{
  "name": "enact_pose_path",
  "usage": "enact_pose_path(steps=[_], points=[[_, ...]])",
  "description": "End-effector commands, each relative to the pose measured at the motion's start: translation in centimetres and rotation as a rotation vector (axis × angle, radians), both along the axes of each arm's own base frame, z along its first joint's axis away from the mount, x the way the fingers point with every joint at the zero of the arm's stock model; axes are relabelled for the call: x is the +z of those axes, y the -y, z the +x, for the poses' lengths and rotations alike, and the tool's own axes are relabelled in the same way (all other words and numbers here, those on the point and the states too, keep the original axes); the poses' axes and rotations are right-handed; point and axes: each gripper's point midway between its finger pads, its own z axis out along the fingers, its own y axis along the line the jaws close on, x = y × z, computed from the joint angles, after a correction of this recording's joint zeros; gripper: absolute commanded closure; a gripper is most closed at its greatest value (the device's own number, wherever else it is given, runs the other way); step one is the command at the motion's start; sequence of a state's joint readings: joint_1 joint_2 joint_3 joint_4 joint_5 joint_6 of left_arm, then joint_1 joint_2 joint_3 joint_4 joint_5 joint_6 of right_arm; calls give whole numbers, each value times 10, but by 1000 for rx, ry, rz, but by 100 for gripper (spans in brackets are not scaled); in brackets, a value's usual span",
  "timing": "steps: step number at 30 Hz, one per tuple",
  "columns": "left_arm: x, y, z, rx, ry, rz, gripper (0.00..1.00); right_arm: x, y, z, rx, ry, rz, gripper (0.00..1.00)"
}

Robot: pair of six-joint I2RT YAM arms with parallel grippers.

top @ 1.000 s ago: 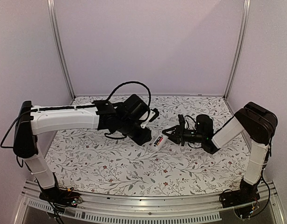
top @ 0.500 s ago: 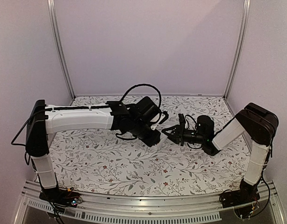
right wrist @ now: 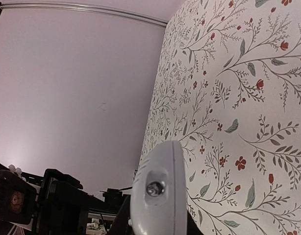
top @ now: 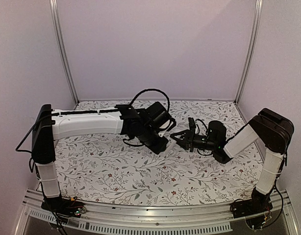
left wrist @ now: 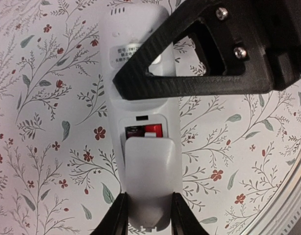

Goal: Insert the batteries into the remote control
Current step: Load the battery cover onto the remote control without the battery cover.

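Spanning left-to-right, remote control [left wrist: 145, 166] sits with its battery cover clamped in left gripper [left wrist: 147, 215] at one end, itself pinched by right gripper [top: 176, 138] opposite.

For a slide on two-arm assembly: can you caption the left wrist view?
Left gripper holds the battery cover over the back-up remote control, a red battery showing above its partly closed cover, right gripper laid across.

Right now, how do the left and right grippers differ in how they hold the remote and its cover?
The left gripper clamps the battery cover across its width, over the remote control's battery end; the right gripper grips the other end, a finger lying across its back. The left jaws stand wider apart; the right are almost closed. The right is shut on the remote, the left on its battery cover.
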State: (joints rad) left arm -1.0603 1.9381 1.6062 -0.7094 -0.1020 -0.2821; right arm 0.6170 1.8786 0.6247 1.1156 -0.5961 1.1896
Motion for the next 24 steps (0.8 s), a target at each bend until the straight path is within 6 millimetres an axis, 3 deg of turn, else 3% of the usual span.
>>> enact_pose_path(steps=[1,13,24], points=[[-8,-4,5,17,-19,40,72,20,-1,-4,2,65,32,100],[-12,-10,16,70,-28,49,72,25,-4,-8,17,77,37,100],[-12,2,7,15,-49,33,72,25,-6,-9,20,79,33,99]])
